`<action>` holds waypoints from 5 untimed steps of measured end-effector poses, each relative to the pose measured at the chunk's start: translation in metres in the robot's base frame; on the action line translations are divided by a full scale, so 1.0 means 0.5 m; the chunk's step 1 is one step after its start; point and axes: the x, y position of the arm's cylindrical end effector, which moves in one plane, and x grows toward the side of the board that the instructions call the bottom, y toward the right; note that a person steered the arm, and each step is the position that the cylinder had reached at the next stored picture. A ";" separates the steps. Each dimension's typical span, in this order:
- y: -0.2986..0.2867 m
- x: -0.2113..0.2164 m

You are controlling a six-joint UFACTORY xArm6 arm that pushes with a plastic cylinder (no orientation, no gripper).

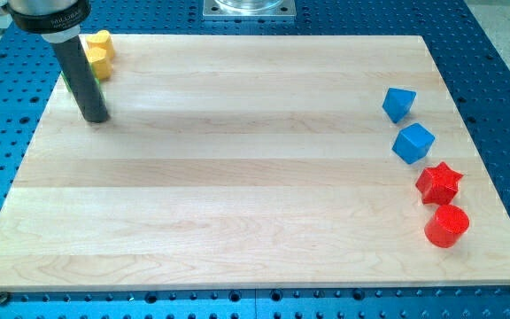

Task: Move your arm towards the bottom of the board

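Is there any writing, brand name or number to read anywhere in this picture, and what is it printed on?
One strip of pale lettering runs round the dark collar above the rod at the view's top left; it is too small and blurred to read.
No text shows on the wooden board, the yellow block, the two blue blocks, the red star or the red cylinder.

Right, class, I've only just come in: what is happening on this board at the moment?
A robot arm ending in a dark rod stands over the wooden board. My tip rests near the view's top left corner, just below and left of a yellow block, with something green barely showing behind the rod. Along the view's right edge, untouched, sit two blue blocks, a red star and a red cylinder.
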 end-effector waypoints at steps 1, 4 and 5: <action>0.013 -0.035; 0.093 0.003; 0.120 0.031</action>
